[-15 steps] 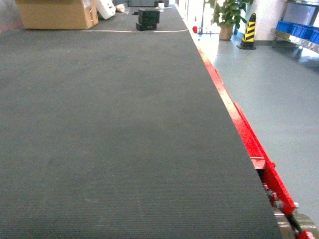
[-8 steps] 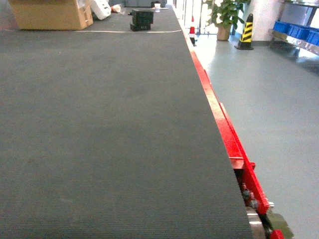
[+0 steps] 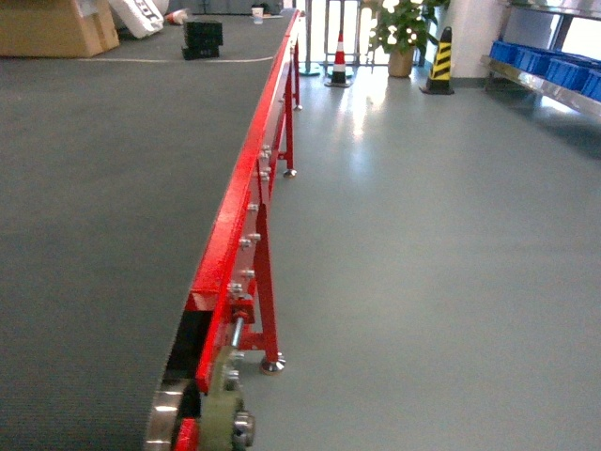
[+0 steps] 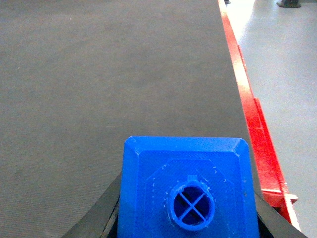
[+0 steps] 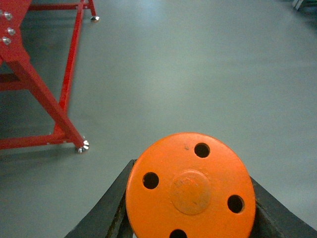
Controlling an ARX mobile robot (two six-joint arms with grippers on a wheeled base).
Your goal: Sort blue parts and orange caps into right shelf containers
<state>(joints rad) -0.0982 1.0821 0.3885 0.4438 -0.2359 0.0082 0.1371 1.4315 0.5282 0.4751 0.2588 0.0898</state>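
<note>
Transport was our step: left gripper (image 4: 188, 218) clamped the blue part (image 4: 188, 193) above the belt (image 3: 94, 188), right gripper (image 5: 190, 218) clamped the orange cap (image 5: 190, 188) over the floor (image 3: 423, 235), so we judged steady holds essential until the far crates (image 3: 549, 66).

A factory floor — red-framed conveyor belt (image 3: 113, 235), steel shelf (image 3: 549, 85) of blue crates (image 3: 540, 64), traffic cone (image 3: 339, 52).
</note>
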